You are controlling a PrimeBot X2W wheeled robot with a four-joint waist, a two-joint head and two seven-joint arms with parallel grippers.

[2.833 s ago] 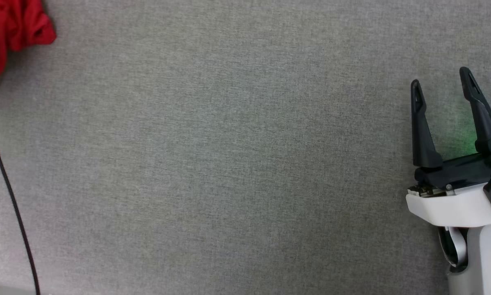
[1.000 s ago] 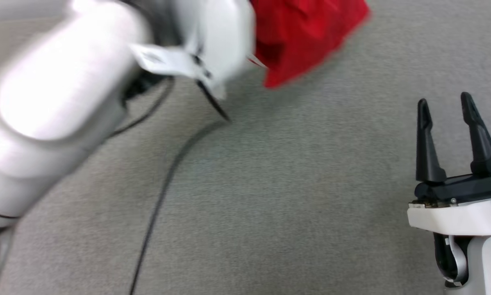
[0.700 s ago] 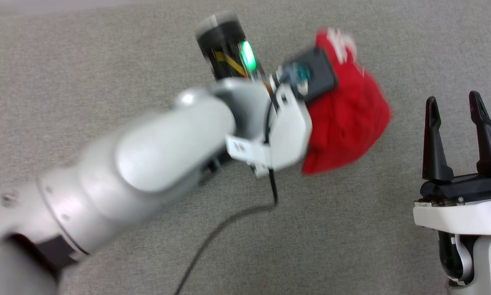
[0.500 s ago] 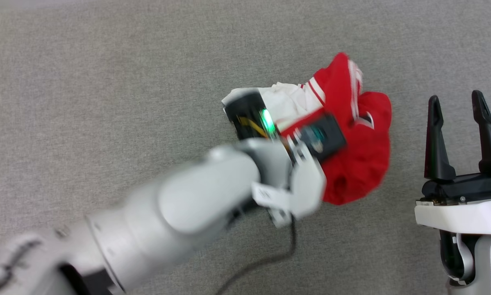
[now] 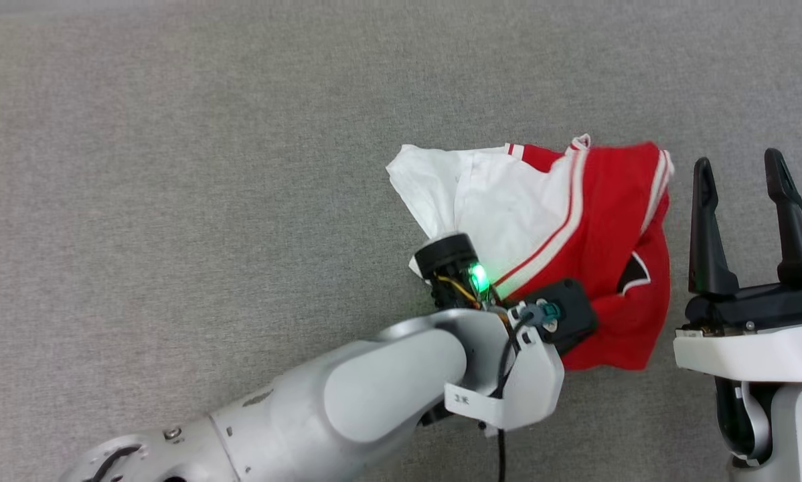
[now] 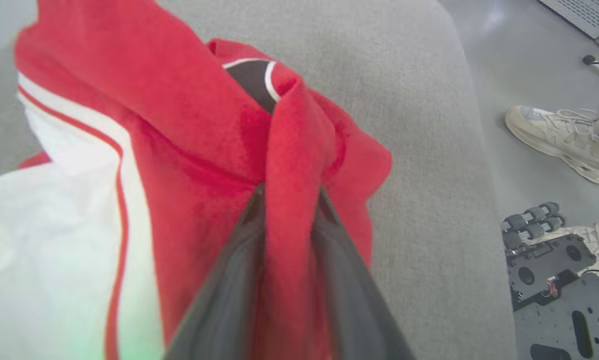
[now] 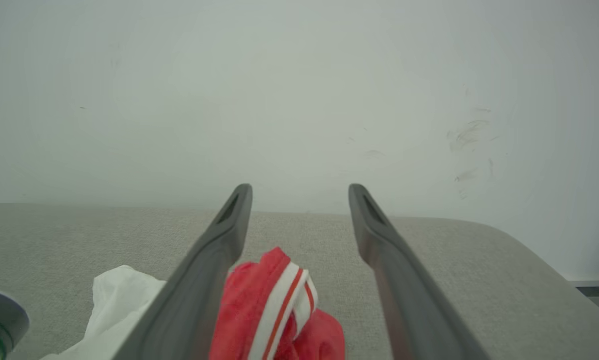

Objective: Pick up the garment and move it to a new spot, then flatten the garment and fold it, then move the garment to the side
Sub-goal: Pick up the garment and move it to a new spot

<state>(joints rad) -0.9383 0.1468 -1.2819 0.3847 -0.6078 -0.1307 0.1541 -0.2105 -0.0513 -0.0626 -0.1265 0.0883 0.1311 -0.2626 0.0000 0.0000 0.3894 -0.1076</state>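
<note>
We're reckoning the move is nearly done: the garment (image 5: 595,227) is lying crumpled on the grey surface (image 5: 173,201), our left gripper (image 6: 289,200) is pinching a red fold, and our right gripper (image 5: 737,158) is hovering wide and empty just beside it, leaving release, flattening, folding and the side move.

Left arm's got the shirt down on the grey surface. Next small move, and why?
Probably open the left gripper fully and lift it clear. The garment lies bunched on the grey surface, yet a red fold sits between the left fingers. Flattening needs that fold free; the right gripper stands open beside it.
</note>
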